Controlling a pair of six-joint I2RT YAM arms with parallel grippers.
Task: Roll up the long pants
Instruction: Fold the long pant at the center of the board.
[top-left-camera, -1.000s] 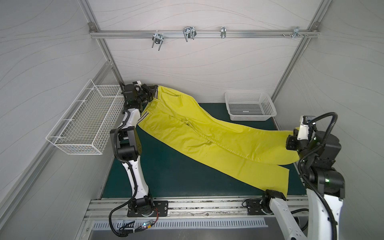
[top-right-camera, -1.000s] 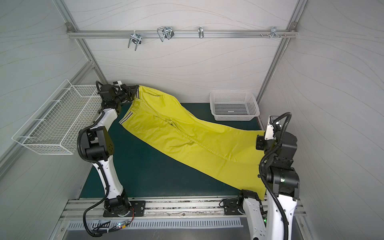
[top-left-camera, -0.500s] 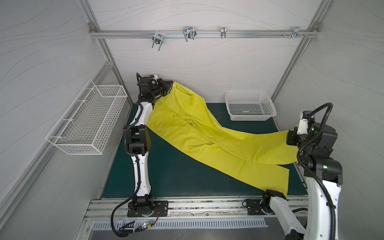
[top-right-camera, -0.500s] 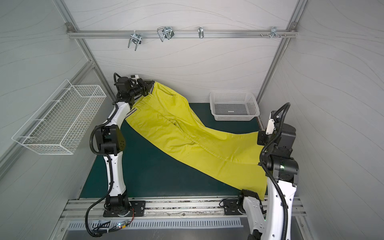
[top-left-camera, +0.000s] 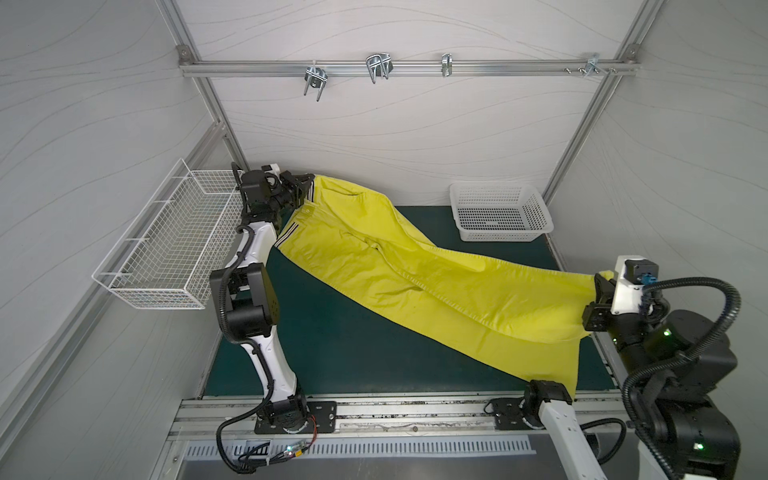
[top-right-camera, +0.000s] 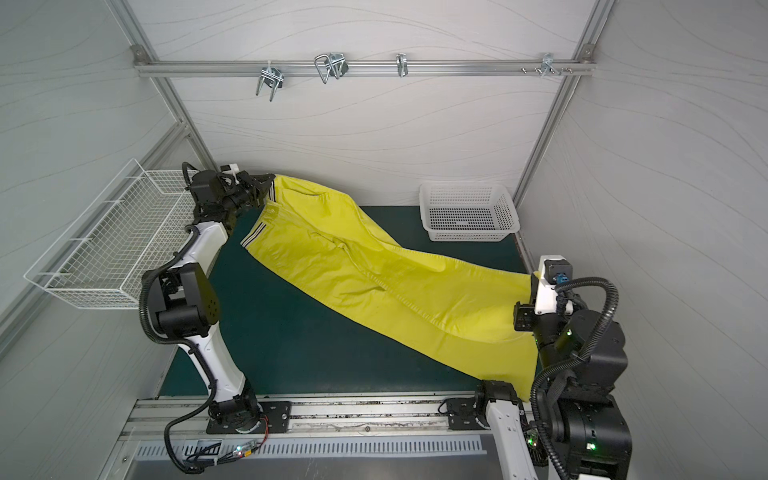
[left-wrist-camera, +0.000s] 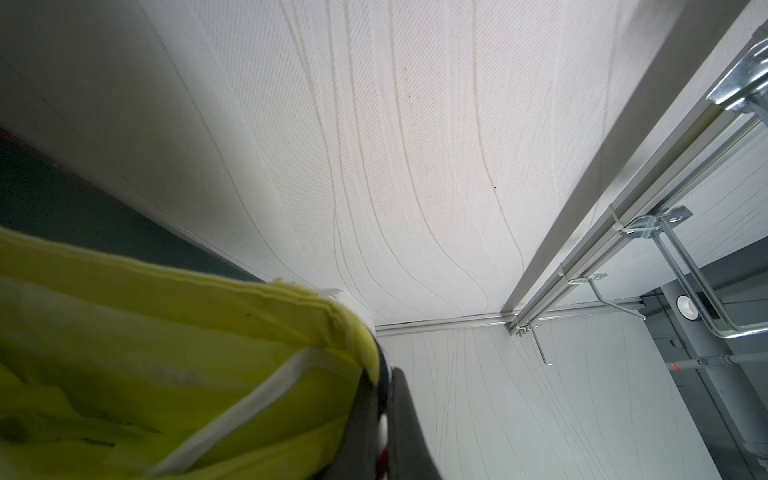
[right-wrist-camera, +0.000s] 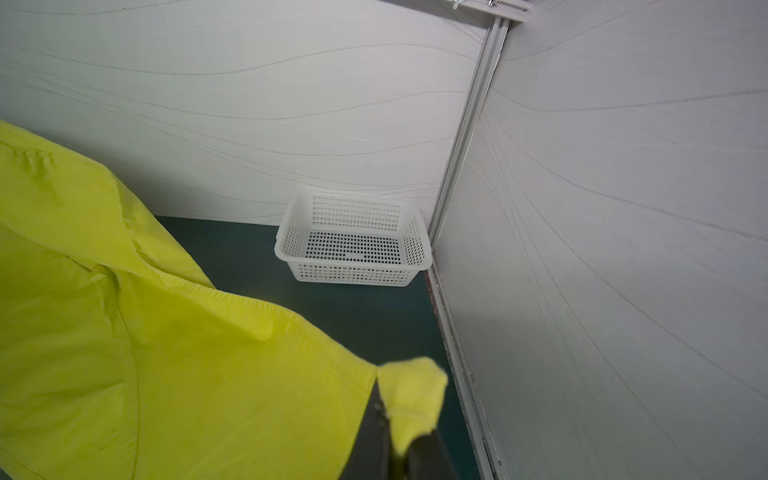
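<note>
**Top views:** Your L gripper (top-left-camera: 306, 192) is clenched on the pants (top-left-camera: 415, 286) at a waist corner. It sits over the far-left corner of the mat (top-left-camera: 332, 353), just beside the wire basket (top-left-camera: 166, 249) on the left wall. The striped waistband (top-left-camera: 289, 232) slopes from that grip down to the mat. Your R gripper (top-left-camera: 601, 286) is clamped on one leg hem at the mat's right edge, w/ a hem corner poking past it. The pants run diagonally btwn the two grips, far-left to near-right. They're unrolled, legs partly overlapping, w/ creases around the crotch. The mid section lies on the mat. The other hem lies at the near-right corner, up against the R arm's base (top-left-camera: 546, 388). The white plastic basket (top-left-camera: 498, 237) sits far-right on the mat, apart from the pants. A rail (top-left-camera: 415, 68) w/ hooks crosses the back wall. Both top views show the same layout.

**L wrist:** You see two dark fingers (left-wrist-camera: 365, 419) pinched together, w/ yellow fabric and a bit of stripe btwn them. The waist opening bulges beside them, w/ a white strip across it. The wall and rail lie beyond.

**R wrist:** The fingers (right-wrist-camera: 374, 436) are closed on a yellow hem tuft that sticks out above them. The leg spreads away over the mat. The plastic basket is in the corner, near the fabric but not touching it.
</note>
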